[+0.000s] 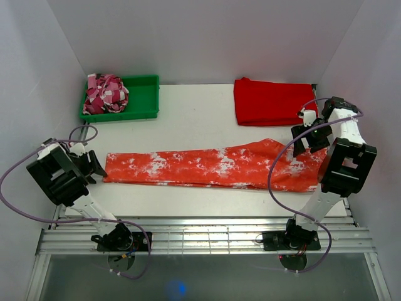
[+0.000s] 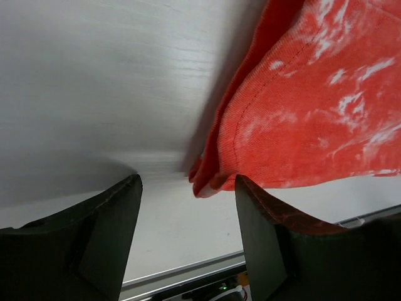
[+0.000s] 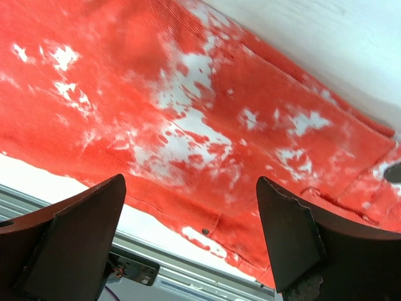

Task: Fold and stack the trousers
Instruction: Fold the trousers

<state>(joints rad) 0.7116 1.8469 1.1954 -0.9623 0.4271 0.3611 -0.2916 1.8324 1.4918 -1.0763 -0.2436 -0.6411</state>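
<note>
The orange-red trousers [image 1: 213,166] with white splotches lie flat across the table, legs together, hems at the left and waist at the right. My left gripper [image 1: 94,164] is open and empty just left of the hems; the left wrist view shows the hem corner [image 2: 210,182] between my fingers [image 2: 260,232]. My right gripper [image 1: 307,141] is open and empty above the waist end; the right wrist view shows the waist cloth [image 3: 207,144] and a small rivet [image 3: 204,231] below it.
A plain red folded cloth [image 1: 268,100] lies at the back right. A green tray [image 1: 143,97] at the back left holds a crumpled pink-and-white garment [image 1: 105,93]. A slatted metal rail [image 1: 200,235] runs along the near table edge.
</note>
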